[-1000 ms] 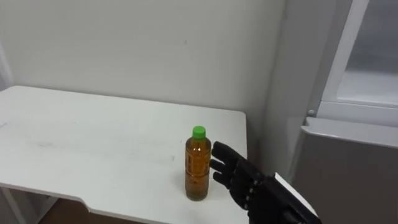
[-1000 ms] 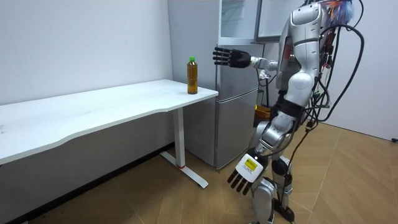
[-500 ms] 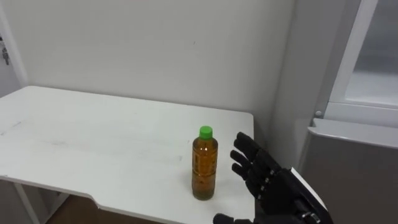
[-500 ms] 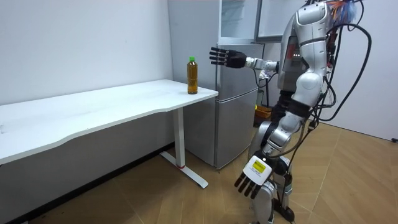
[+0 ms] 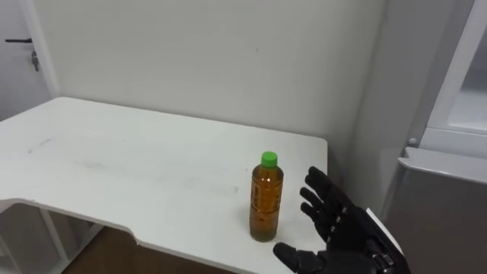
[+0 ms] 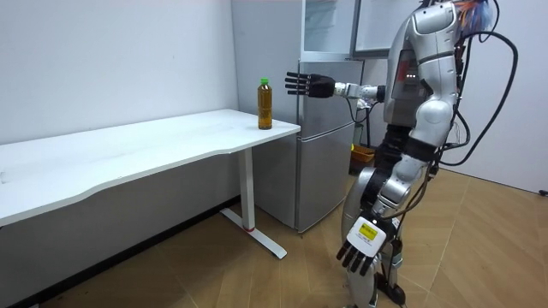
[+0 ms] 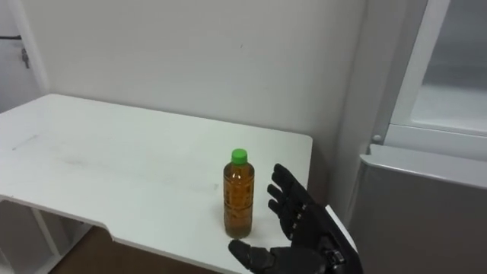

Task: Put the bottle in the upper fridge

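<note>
Left eye view is showing a white rectangular table (image 5: 114,167) with a silver fridge (image 5: 449,205) standing beside its right end. An amber plastic bottle with a green cap (image 5: 267,199) is standing upright near the table's right front corner. The black right hand (image 5: 344,232) is reaching nearer than a second ago, thumb now showing. Its fingers (image 5: 323,199) are spreading wide just right of the bottle, not touching. The left hand (image 6: 364,244) is hanging low, fingers relaxed.
</note>
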Controlling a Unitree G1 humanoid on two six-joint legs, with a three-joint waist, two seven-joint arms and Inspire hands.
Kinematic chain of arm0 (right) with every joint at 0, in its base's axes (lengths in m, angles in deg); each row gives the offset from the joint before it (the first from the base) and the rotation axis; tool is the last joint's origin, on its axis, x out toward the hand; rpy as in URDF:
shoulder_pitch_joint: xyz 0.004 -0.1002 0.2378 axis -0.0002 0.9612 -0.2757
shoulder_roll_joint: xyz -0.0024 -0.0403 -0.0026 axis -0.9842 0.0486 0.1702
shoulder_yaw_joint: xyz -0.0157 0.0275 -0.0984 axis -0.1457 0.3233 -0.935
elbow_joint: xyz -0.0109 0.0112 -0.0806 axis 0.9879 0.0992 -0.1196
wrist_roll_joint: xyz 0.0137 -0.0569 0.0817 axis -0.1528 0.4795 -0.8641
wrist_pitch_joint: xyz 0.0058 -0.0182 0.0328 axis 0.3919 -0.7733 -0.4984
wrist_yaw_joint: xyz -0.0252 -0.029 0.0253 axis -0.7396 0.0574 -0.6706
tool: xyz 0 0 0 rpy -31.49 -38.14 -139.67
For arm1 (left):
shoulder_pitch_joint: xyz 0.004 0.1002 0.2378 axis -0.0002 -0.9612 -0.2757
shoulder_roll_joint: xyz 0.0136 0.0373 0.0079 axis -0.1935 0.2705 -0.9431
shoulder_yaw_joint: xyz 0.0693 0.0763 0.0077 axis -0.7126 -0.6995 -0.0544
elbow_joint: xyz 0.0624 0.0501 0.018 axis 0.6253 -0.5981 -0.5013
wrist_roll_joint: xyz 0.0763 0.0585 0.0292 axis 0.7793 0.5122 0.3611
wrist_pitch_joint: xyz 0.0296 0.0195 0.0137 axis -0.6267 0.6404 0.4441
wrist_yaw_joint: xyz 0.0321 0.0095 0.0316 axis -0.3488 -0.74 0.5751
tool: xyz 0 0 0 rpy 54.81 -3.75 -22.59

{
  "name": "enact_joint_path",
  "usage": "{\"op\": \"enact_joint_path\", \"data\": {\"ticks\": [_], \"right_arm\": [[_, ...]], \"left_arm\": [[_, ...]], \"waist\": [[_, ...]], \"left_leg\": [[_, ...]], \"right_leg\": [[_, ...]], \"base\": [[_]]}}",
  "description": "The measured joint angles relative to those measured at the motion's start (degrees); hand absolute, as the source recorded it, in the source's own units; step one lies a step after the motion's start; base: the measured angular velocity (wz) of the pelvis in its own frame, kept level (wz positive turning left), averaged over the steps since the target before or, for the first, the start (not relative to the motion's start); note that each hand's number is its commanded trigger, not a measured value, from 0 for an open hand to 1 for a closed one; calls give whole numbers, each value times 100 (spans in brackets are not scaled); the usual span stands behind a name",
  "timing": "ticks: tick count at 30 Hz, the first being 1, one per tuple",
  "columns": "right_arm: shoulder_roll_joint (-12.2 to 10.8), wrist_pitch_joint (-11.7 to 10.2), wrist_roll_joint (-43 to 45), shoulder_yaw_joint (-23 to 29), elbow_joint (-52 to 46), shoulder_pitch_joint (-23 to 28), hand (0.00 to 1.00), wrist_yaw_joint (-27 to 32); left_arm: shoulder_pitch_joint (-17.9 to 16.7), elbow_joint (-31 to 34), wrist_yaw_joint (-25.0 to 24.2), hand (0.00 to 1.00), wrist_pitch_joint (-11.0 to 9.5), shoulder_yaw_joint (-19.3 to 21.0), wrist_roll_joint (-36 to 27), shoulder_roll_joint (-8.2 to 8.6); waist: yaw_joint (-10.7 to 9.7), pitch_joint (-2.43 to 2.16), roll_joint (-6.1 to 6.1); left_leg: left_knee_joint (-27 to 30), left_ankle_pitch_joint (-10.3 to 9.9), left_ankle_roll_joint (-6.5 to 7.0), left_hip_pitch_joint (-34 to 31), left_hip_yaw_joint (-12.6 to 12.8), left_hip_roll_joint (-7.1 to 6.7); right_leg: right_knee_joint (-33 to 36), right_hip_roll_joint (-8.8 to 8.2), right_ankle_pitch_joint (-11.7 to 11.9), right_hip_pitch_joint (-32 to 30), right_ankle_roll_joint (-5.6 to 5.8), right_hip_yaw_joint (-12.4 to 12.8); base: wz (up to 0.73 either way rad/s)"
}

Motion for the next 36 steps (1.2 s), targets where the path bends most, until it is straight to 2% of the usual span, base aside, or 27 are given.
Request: {"op": "enact_joint_path", "data": {"ticks": [7, 17, 24, 28, 32, 36], "right_arm": [[14, 0, 45, -202, 63, -29, 0, 316], [27, 2, 241, -219, 311, -61, 0, 727], [33, -5, 475, -457, 701, -572, 0, 1205], [36, -126, 481, -655, 954, -867, 0, 1517], [43, -147, 517, -653, 1018, -946, 0, 1764], [42, -218, 510, -654, 1216, -947, 0, 1864]], "left_arm": [[-12, 175, 28, 0, 7, -6, -2, 14], [-26, 233, 259, 0, 159, -131, -3, 38], [-72, 225, 227, 0, 157, -177, -32, 18], [-75, 223, 221, 0, 151, -178, -54, 20], [-97, 224, 120, 0, 154, -173, -47, 24], [-138, 228, 101, 0, 162, -170, -26, 55]], "waist": [[49, 5, 10], [113, 16, -12], [154, 39, -66], [301, 56, -62], [428, 83, -35], [441, 82, -27]], "left_leg": [[2, 0, 0, -42, -15, -9], [-6, 2, 4, -54, -115, -44], [-1, 9, 3, -60, -186, -54], [-20, 9, 4, 27, -211, -63], [-19, 9, 3, 22, -250, -70], [-10, 11, 3, 2, -289, -76]], "right_leg": [[0, -7, 0, -2, 0, -15], [-3, -30, -7, 13, 11, -126], [-16, -30, -7, 36, 11, -192], [-22, -29, -7, 119, 11, -184], [-29, -29, -8, 144, 12, -228], [-28, -30, -8, 165, 12, -260]], "base": [[0], [5], [5], [3], [5], [5]]}}
